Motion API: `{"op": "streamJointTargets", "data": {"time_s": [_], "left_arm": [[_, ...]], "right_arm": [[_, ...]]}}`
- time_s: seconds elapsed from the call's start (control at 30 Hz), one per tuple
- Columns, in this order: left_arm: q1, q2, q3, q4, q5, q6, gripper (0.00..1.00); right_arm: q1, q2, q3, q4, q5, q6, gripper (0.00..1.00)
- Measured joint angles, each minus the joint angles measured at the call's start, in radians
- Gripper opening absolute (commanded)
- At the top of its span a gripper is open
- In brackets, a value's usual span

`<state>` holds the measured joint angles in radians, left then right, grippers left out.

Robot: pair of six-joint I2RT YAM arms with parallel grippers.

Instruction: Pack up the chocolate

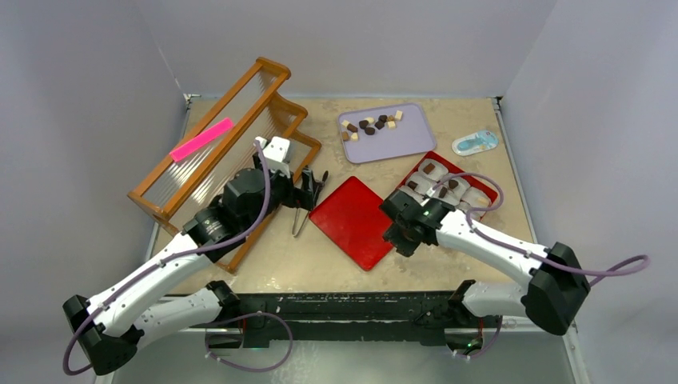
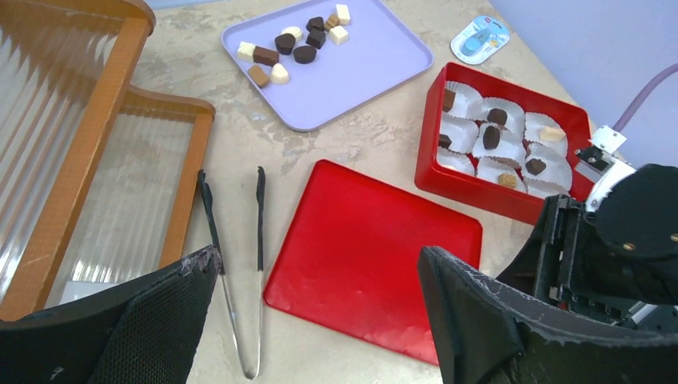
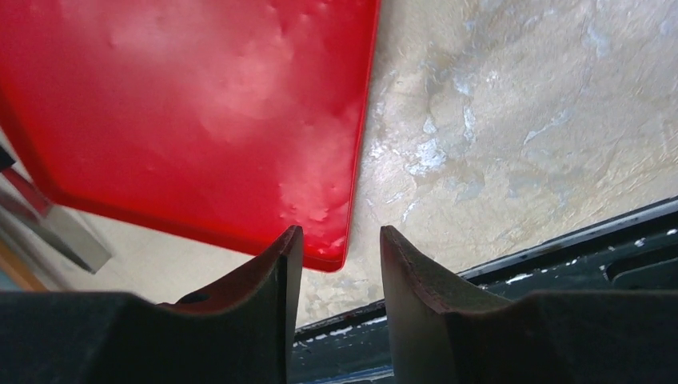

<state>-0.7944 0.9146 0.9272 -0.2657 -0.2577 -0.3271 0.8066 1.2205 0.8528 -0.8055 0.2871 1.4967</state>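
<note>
Scanning the table (image 1: 304, 264) from left to right: at far left a wooden rack (image 1: 216, 136), with a pink strip (image 1: 201, 138) across its top. Just right of the rack's near end, tongs (image 2: 240, 272), flat on the table, arms slightly spread, untouched. Right of the tongs, a red lid (image 1: 356, 220), flat, one corner pointing near. At far centre a purple tray (image 1: 408, 148) with loose chocolate (image 1: 372, 124) in a small cluster: dark, mid-brown and cream pieces. Right of the lid, a red box (image 2: 472, 188) lined with white cups (image 2: 468, 104), most with one piece inside. At far right, beyond the box, a small blue-and-white item (image 1: 475, 142), too small to name.

Standing in the way: the lid, between tongs and box; the right wrist, over the box's near left corner and hiding part of it from above.

Left gripper (image 1: 315, 188) above the far end of the tongs, between rack and lid; jaws wide apart, holding nothing, touching nothing.

Right gripper (image 3: 336, 240) low at the lid's near right edge; jaws narrow but apart, with the lid's corner and bare table showing in the gap. Cannot tell whether a fingertip touches the lid.
</note>
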Motion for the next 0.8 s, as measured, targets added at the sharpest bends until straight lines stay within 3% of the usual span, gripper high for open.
{"op": "streamJointTargets", "data": {"time_s": [0.2,0.63,0.8], "left_arm": [[0.000,-0.032,-0.010,-0.048,0.016,0.013,0.96],[0.000,-0.119,-0.023,-0.101,-0.051,0.006,0.98],[0.000,-0.137,-0.026,-0.113,-0.070,0.006,0.98]], "right_arm": [[0.000,0.113,-0.006,0.037,-0.026,0.074,0.37],[-0.009,0.299,-0.017,0.131,-0.073,0.118,0.35],[-0.009,0.306,-0.024,0.142,-0.073,0.131,0.17]]}}
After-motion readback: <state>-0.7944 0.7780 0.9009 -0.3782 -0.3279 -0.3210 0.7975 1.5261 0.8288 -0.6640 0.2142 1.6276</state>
